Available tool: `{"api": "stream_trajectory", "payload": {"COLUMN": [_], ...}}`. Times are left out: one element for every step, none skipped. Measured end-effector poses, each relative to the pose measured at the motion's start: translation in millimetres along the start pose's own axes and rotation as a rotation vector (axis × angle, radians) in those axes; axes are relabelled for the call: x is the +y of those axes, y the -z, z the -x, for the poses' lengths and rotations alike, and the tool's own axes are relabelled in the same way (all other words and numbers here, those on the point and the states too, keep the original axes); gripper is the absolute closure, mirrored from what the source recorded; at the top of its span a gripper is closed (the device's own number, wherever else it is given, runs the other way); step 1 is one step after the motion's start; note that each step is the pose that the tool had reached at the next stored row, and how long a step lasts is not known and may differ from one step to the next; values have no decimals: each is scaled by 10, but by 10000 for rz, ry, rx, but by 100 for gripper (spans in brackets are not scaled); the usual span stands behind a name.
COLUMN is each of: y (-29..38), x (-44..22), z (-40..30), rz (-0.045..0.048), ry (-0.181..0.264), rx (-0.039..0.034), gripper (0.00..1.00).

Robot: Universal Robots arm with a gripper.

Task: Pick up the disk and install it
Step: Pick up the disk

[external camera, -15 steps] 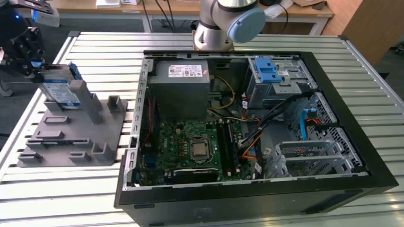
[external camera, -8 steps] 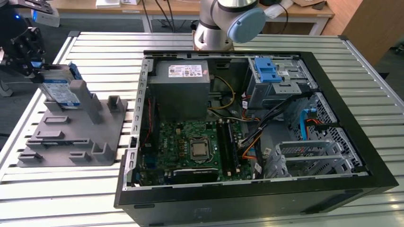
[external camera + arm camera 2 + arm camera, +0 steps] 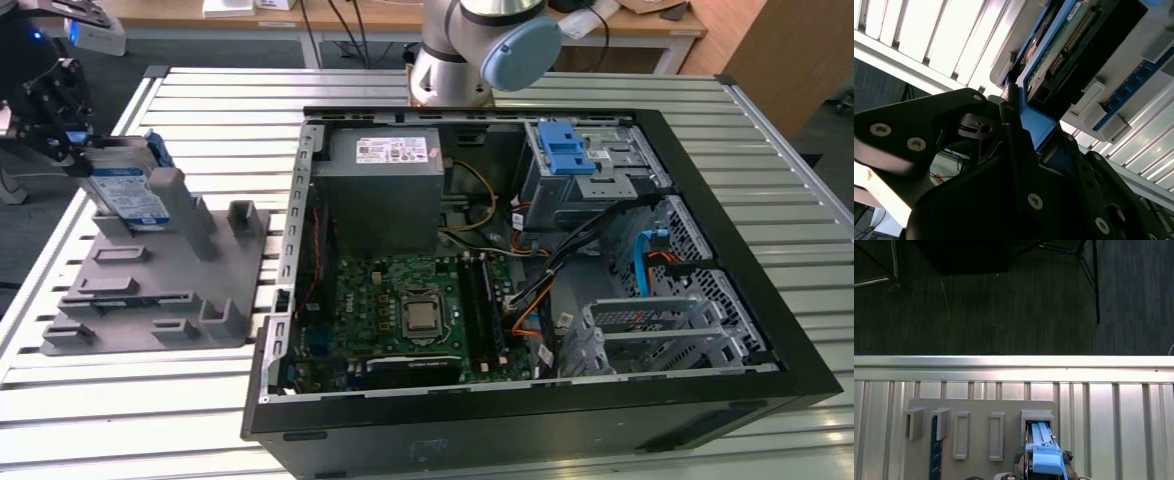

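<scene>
Exterior view, gripper: the black gripper sits at the upper end of the disk, over the corner of the grey holder that lies toward the exterior view's left
Exterior view, disk: the disk stands on edge in a slot of the grey holder, its white-and-blue label showing
Exterior view, holder: it lies flat on the slatted metal desk
Exterior view, computer case: the open computer case lies on the desk just beside the holder, on the exterior view's right of it, with its boards and cables showing
Exterior view, arm: the arm rises from the desk beyond the case, well apart from the holder

Second wrist view, jaws: on the gripper the jaws are clamped on the disk's blue rail, with a black finger against each side of it
Second wrist view, disk: the disk shows a green circuit board and a row of connector pins, and it is seated among the holder's grey posts

First wrist view, disk: the disk is seen edge-on, upright in a slot near one end of the holder
First wrist view, thin blue board: the thin blue board stands in a slot near the holder's other end, well apart from the disk
First wrist view, desk: the desk carries the holder
First wrist view, floor: the dark floor lies past the desk's edge, beyond the holder
</scene>
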State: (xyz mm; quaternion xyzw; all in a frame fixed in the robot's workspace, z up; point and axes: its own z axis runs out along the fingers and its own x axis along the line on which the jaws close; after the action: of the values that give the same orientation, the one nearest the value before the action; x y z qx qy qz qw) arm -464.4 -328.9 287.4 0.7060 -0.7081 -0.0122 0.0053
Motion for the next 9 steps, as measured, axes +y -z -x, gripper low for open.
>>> {"api": "stream_trajectory", "payload": {"y": [0,-1,-1,-1,-2,-3,-5,-6,-8], "x": [0,3,8,12,14,15,15,15,15], "z": [-2,-9,-20,-29,-37,-43,-44,-44,-45], "rz": [0,1,2,2,2,3,3,3,2], "ry": [99,163,184,190,193,192,183,131,10], "rx": [2,4,4,5,5,5,5,5,2], "gripper": [63,63,63,63,63,63,63,63,63]}}
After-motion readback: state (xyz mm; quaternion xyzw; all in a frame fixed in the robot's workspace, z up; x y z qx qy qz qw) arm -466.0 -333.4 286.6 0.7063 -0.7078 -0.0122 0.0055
